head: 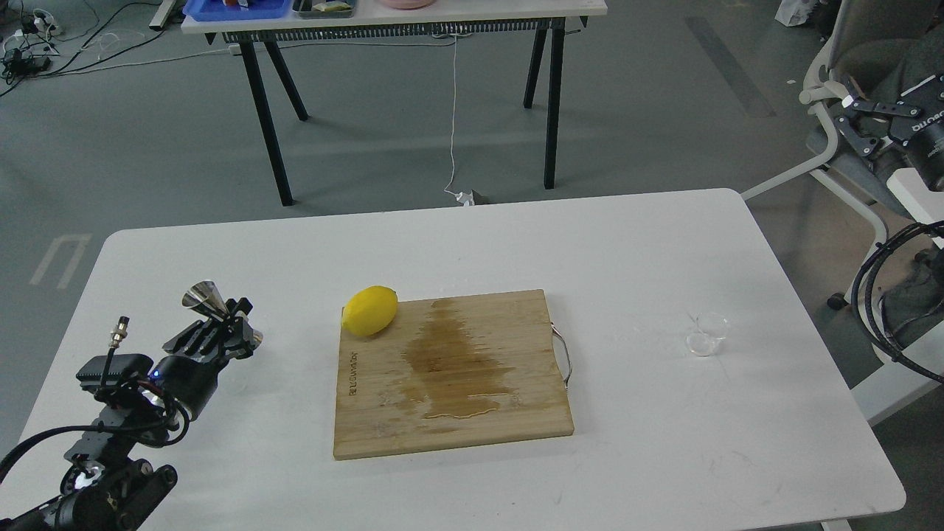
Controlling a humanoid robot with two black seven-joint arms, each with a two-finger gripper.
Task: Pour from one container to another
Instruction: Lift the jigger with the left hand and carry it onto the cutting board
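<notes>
The steel jigger (204, 296) is tilted and raised a little off the white table (634, 243) at the left. My left gripper (230, 327) is shut on its narrow waist. One cone points up and left, and the other cone shows to the right of the fingers. The small clear glass cup (707, 334) stands upright on the table at the right, past the board, with nothing touching it. My right gripper (848, 127) hangs beyond the table's right edge, high and far from the cup. Its fingers are spread and empty.
A wooden cutting board (451, 372) with a wet stain and a metal handle lies mid-table. A yellow lemon (370, 310) rests on its far left corner. A chair (848, 66) and cables stand off to the right. Another table (398, 18) stands behind.
</notes>
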